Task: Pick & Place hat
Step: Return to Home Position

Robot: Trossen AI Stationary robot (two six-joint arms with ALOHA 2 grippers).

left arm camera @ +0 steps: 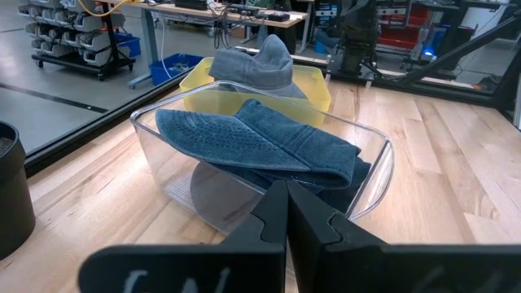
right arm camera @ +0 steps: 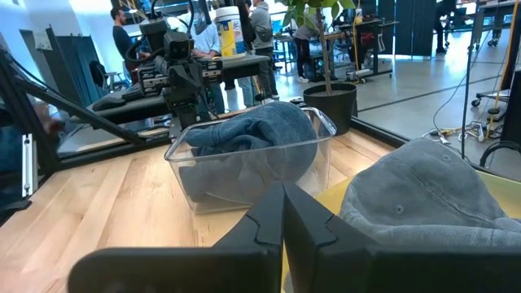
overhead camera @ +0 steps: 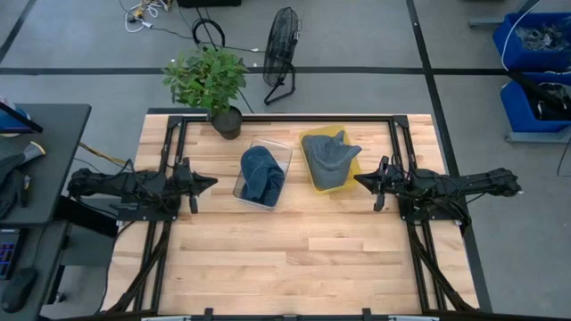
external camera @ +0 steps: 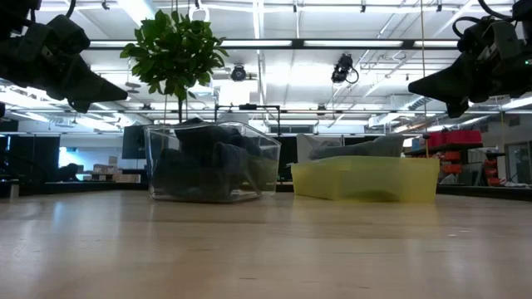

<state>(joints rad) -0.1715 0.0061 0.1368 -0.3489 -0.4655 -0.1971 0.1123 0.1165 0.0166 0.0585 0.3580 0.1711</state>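
Here the blue caps (overhead camera: 261, 175) lie lengthwise along the transparent bin (overhead camera: 279, 151).

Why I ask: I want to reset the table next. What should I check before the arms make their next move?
1. Blue caps inside the clear bin: ok.
2. Gray cap in the yellow bin: ok, heaped above the rim.
3. Left gripper shut, empty, apart from the clear bin: ok.
4. Right gripper shut, empty, apart from the yellow bin: ok.
5. Both grippers raised off the table: ok, by the low view.
6. No cap loose on the table: ok.
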